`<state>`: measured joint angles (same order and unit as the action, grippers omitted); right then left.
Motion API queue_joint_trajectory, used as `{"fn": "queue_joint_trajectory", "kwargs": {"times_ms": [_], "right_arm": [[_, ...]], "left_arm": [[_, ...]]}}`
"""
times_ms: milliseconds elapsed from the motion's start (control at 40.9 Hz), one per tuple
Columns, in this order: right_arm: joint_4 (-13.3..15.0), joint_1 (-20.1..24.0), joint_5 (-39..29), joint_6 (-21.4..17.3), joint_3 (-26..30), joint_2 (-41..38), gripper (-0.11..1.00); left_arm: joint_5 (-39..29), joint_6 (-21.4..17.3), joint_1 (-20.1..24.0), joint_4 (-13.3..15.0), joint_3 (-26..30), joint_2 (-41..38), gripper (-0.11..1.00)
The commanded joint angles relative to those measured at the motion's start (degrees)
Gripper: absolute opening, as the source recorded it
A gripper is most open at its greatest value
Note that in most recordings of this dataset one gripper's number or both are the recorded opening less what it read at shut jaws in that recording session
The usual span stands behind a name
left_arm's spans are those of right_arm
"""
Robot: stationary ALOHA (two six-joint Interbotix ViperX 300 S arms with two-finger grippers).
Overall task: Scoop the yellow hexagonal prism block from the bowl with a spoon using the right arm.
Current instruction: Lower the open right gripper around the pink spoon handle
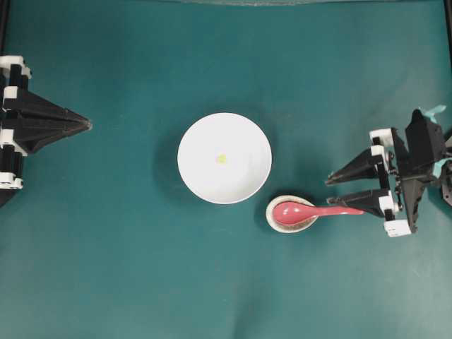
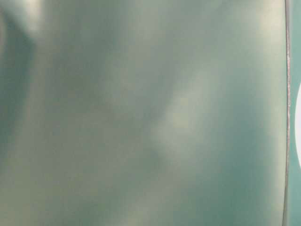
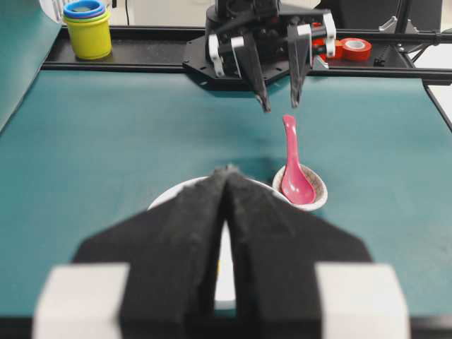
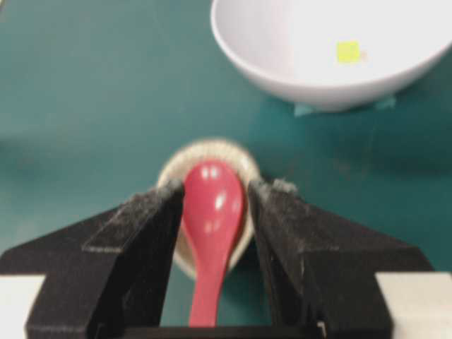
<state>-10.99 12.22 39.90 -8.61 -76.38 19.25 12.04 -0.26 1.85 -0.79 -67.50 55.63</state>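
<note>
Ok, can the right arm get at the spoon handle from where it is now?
Probably yes. The right gripper is open, and the spoon handle lies below its fingers with nothing blocking it. The scoop rests in the small speckled dish, beside the bowl.

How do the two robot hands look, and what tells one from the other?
Both are black, with two long fingers tapering to a point and white blocks at the finger bases. The right hand has bits of teal tape behind it; the left hand shows none. The finger surfaces look rough and dusty.
</note>
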Motion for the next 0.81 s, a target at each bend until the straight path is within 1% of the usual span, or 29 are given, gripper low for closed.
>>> {"fn": "queue_joint_trajectory", "kwargs": {"times_ms": [0,122,342,538,636,783], "right_arm": [[-2.29,1.67,3.60,0.09,0.00,-2.46,0.49],[-5.27,4.22,7.82,0.09,-0.53,-6.59,0.49],[-8.96,7.38,12.04,0.09,-0.44,-12.83,0.48],[-10.81,10.02,14.77,0.09,-0.35,-16.70,0.48],[-10.99,10.99,15.64,0.09,-0.09,-17.58,0.48],[-10.99,11.16,15.56,0.09,-0.09,-18.37,0.48]], "left_arm": [[0.18,0.00,0.09,-0.09,1.23,-0.44,-0.01],[0.18,0.00,0.09,-0.18,1.23,-0.53,-0.01],[0.18,0.09,0.09,-0.09,1.23,-0.53,-0.01],[0.09,0.35,0.09,-0.09,1.14,-0.44,-0.01],[0.09,0.35,0.09,-0.18,1.14,-0.53,-0.01],[0.09,0.35,0.09,-0.09,1.14,-0.44,-0.01]]}}
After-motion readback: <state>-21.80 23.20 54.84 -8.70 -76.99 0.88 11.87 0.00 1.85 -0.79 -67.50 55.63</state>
